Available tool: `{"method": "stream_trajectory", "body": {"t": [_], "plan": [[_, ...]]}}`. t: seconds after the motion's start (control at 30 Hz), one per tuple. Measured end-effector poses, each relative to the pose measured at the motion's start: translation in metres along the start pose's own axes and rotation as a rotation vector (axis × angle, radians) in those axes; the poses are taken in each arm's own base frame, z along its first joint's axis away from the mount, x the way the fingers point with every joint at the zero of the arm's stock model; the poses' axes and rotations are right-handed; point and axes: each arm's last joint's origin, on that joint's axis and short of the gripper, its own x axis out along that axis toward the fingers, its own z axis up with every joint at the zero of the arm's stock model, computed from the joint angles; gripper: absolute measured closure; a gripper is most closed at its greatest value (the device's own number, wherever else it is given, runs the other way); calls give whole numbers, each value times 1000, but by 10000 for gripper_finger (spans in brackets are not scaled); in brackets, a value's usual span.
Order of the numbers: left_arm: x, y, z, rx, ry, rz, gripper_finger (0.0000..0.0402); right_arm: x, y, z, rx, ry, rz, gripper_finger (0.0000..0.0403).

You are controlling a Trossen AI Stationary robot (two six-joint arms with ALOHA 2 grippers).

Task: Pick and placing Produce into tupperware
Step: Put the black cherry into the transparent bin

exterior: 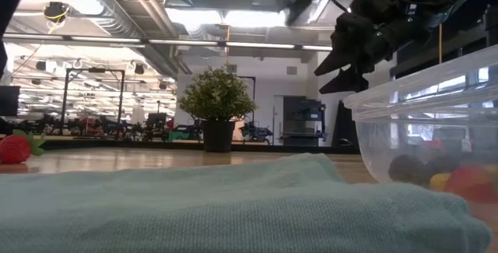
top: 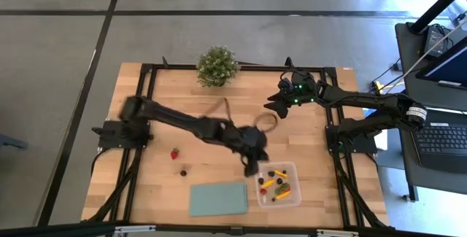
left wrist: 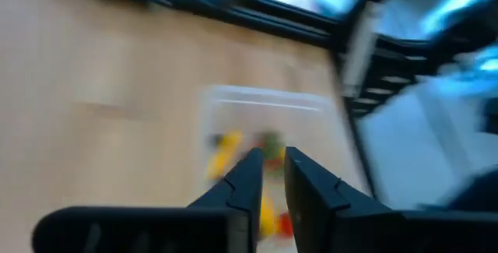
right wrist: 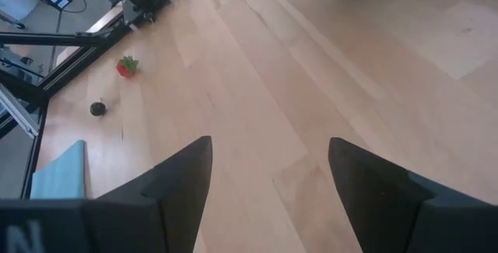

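Observation:
The clear tupperware (top: 290, 170) sits near the table's near right side and holds several pieces of produce (top: 275, 182): yellow-orange, red and dark. It also shows in the low view (exterior: 424, 121) and the left wrist view (left wrist: 268, 101). A strawberry (top: 175, 153) (right wrist: 126, 66) and a dark berry (top: 184, 171) (right wrist: 97, 108) lie on the bare wood to its left. My left gripper (top: 252, 166) (left wrist: 270, 167) hangs at the tupperware's left wall, fingers almost together, with nothing visible between them. My right gripper (top: 276, 106) (right wrist: 268, 156) waits open over the far right of the table.
A pale-green sheet (top: 219, 198) (exterior: 233, 198) lies flat at the near edge, left of the tupperware. A potted plant (top: 217, 65) (exterior: 218, 101) stands at the far edge. A black frame borders the table. Bare wood lies between the two loose pieces and the plant.

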Motion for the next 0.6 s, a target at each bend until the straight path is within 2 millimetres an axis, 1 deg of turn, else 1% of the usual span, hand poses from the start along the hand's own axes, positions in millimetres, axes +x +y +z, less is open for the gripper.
{"method": "stream_trajectory", "body": {"t": [0.07,0.13,0.23,0.33,0.43,0.53,0.6], "plan": [[-40,-6,12,50,-9,124,348,0,0,0,0,1,3,144],[-80,-13,23,85,-36,210,344,0,0,0,0,0,4,144],[-136,-27,31,116,-75,277,338,0,0,0,0,1,4,144],[-183,-40,29,137,-93,322,332,0,0,0,-2,-1,5,144],[-215,-49,18,129,-74,371,326,0,0,0,-2,-2,5,144],[-237,-55,4,70,-43,462,317,0,0,0,-2,-2,5,144],[-247,-56,-8,27,9,517,307,0,0,1,-3,-5,6,144]]}}
